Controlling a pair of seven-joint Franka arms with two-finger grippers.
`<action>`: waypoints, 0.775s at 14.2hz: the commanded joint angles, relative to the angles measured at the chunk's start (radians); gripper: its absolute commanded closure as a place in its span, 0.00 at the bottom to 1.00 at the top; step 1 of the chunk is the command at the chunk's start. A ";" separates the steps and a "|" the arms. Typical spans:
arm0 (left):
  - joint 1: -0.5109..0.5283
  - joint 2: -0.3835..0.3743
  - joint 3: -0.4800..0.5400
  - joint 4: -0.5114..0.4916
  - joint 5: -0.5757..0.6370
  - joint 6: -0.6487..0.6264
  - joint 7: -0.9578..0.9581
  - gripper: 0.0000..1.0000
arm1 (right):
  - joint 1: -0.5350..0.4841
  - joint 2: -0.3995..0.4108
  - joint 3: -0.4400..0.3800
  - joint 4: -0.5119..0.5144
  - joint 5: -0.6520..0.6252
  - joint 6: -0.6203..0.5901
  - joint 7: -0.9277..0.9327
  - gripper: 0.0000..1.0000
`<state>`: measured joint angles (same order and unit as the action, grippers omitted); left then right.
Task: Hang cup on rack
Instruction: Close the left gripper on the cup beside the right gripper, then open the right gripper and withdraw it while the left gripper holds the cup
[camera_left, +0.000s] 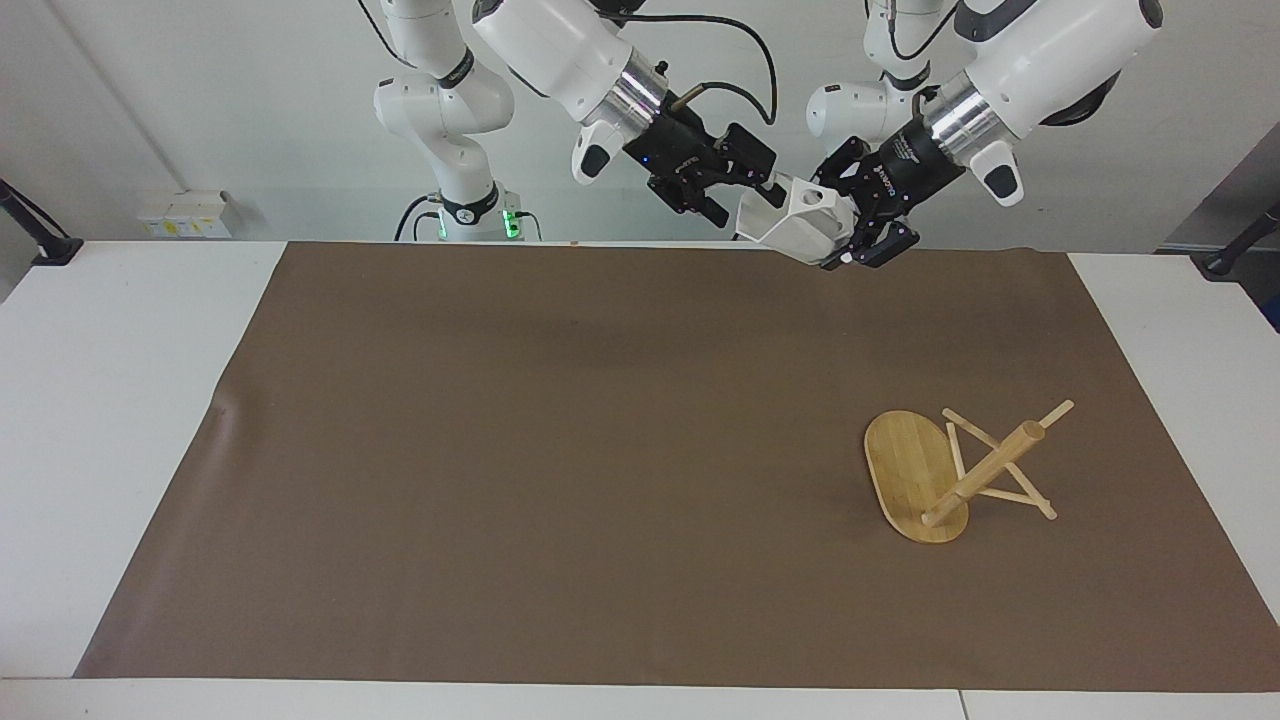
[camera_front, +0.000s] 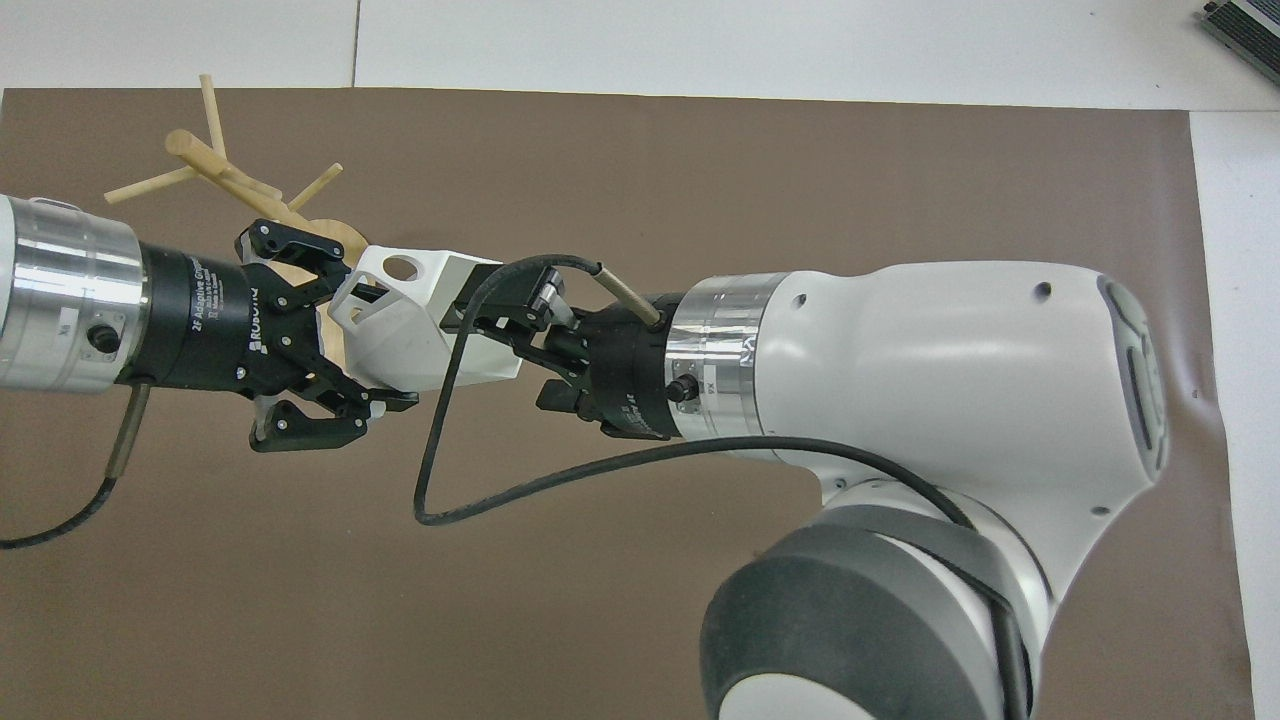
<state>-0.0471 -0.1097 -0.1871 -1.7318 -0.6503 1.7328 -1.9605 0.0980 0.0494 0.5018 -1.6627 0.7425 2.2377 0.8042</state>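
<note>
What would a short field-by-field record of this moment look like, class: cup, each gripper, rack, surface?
cup: white faceted mug, in the air between both grippers, over the mat
left gripper: shut on the cup at its handle end
right gripper: open at the cup's rim end
rack: bamboo mug tree, standing upright on the mat, toward the left arm's end
surface: brown mat on a white table

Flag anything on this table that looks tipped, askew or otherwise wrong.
The rack stands upright on the brown mat: its oval base lies flat and its post stands up from it, with pegs sticking out. The cup is in the air between the left gripper and the right gripper.
</note>
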 joint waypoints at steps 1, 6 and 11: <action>0.003 -0.025 0.009 -0.040 -0.006 0.020 -0.009 1.00 | -0.011 -0.013 0.007 -0.015 0.012 0.003 -0.008 0.00; 0.029 -0.056 0.014 -0.112 0.003 0.076 -0.006 1.00 | -0.015 -0.013 0.004 -0.017 0.011 0.003 -0.078 0.00; 0.075 -0.068 0.015 -0.138 0.003 0.129 -0.047 1.00 | -0.027 -0.011 -0.003 -0.017 0.009 0.003 -0.189 0.00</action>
<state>0.0092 -0.1365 -0.1670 -1.8271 -0.6484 1.8238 -1.9694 0.0873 0.0494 0.4970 -1.6638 0.7425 2.2378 0.6796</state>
